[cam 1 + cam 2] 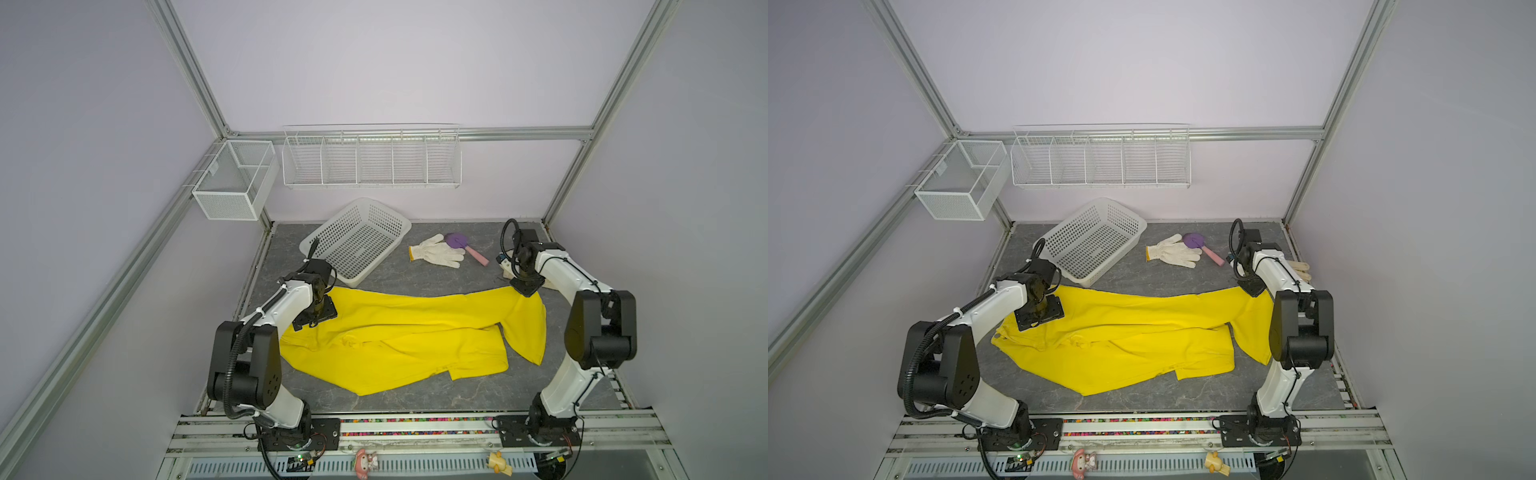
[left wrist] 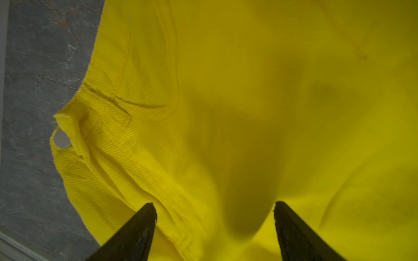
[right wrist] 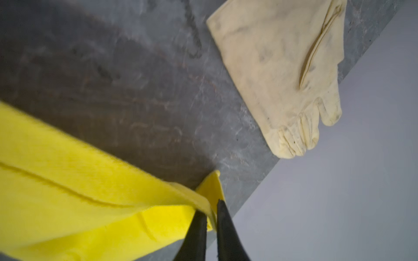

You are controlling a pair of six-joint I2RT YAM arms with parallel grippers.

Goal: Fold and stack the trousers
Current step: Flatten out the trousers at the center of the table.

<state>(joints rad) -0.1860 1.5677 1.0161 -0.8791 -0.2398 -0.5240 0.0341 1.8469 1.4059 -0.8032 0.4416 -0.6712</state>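
The bright-yellow trousers (image 1: 395,340) (image 1: 1121,345) lie spread across the middle of the grey table, waist to the left. One leg is doubled over at the right. My left gripper (image 2: 214,203) hangs open just above the waist, near the waistband (image 2: 108,117) and its metal button (image 2: 61,139), with nothing between its fingers. My right gripper (image 3: 210,206) sits at the far right corner of the upper leg. Its jaws are nearly together, with the yellow hem (image 3: 209,192) pinched between them. Both wrists (image 1: 314,316) (image 1: 527,286) cover the fingertips in the top views.
A white perforated basket (image 1: 386,210) stands tilted at the back left. A white knit glove (image 1: 438,251) and a purple brush with a pink handle (image 1: 457,241) lie at the back middle. A cream glove (image 3: 282,67) (image 1: 1300,268) lies by the right wall. Wire racks (image 1: 370,160) hang behind.
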